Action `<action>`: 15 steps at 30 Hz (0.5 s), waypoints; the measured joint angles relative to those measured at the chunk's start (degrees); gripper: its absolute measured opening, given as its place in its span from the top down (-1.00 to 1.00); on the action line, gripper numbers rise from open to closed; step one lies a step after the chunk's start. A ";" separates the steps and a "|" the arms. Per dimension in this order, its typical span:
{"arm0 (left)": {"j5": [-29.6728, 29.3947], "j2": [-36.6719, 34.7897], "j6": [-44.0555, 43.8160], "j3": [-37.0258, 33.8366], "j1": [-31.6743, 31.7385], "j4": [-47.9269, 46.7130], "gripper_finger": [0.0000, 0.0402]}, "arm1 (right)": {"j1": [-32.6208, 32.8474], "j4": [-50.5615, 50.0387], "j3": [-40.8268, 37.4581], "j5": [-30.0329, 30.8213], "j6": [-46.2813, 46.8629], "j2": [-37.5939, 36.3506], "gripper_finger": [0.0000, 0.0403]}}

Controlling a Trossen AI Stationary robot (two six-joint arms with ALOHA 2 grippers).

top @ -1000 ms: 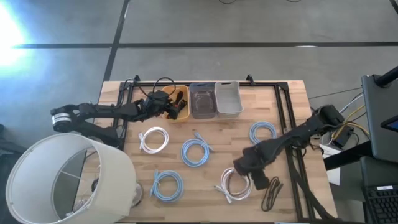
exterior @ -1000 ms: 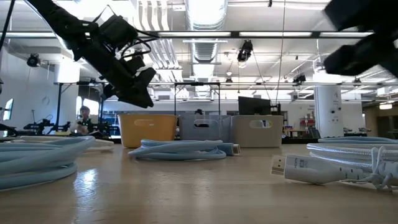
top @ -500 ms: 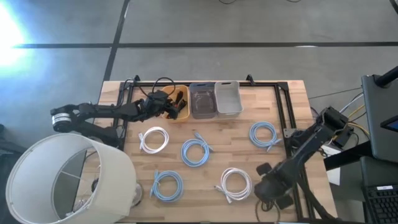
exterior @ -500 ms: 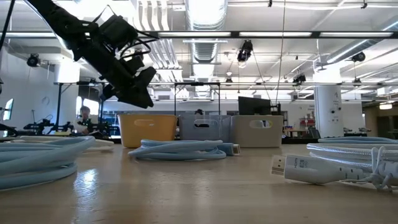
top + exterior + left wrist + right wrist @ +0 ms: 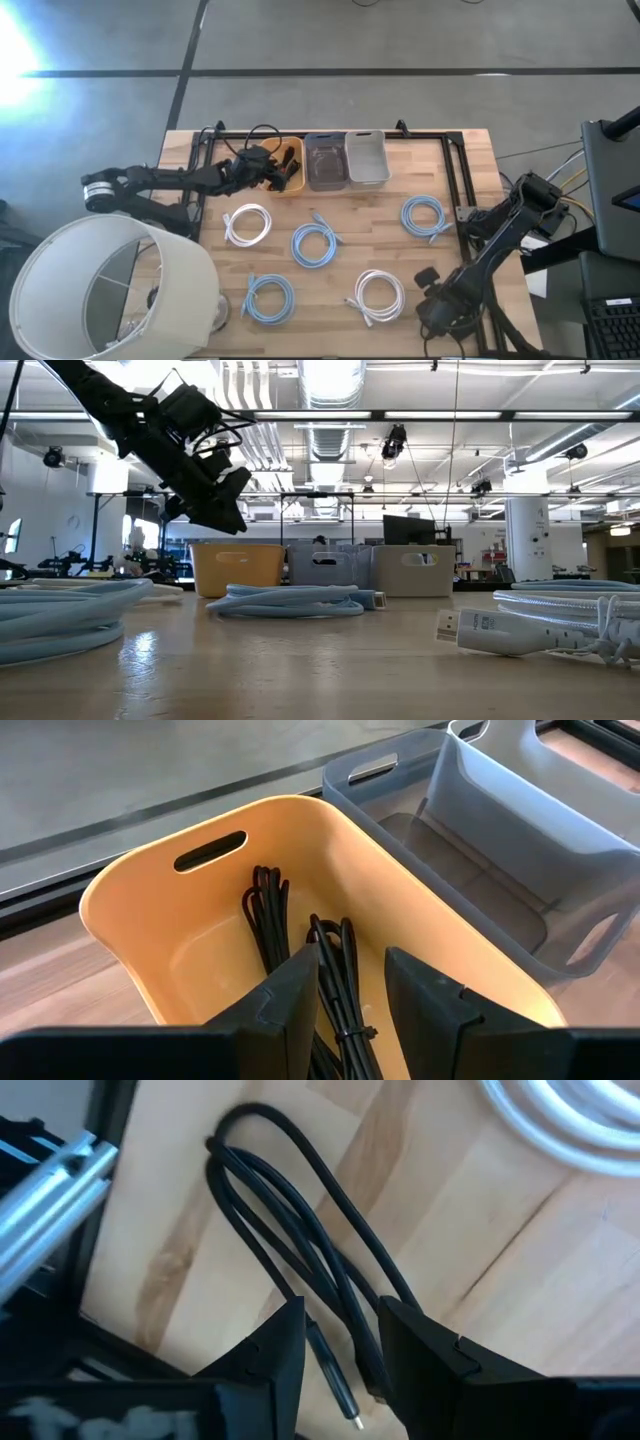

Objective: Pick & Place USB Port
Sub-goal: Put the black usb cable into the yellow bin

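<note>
Here the right jaws (image 5: 340, 1350) hang spread over the black cable (image 5: 300, 1250), left jaws (image 5: 350, 990) spread above the yellow bin (image 5: 140, 890)

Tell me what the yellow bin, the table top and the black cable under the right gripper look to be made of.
Yellow bin: likely moulded plastic, smooth with a soft sheen, rounded walls and a cut-out handle slot.
Table top: wood, pale planks with visible grain and darker streaks; the finish looks somewhat glossy.
Black cable: probably rubber or plastic sheathed, smooth and dark, bending in loose loops just ahead of the open right gripper.
</note>
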 joint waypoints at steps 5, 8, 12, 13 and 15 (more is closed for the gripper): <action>0.00 0.00 -0.02 -0.02 0.00 0.00 0.39 | 0.00 2.59 -2.43 0.00 -0.07 0.00 0.39; 0.00 0.00 -0.02 -0.02 0.00 0.00 0.39 | 0.00 4.72 -3.89 0.00 -0.08 0.00 0.39; 0.00 0.00 -0.02 -0.02 0.00 0.00 0.39 | 0.00 5.51 -5.21 -0.01 -0.09 0.00 0.39; 0.00 0.00 -0.02 -0.02 0.00 0.00 0.39 | 0.00 5.63 -5.52 0.00 -0.09 0.00 0.39; 0.00 0.00 -0.02 -0.02 0.00 0.00 0.39 | 0.00 6.50 -6.17 0.00 -0.09 0.00 0.39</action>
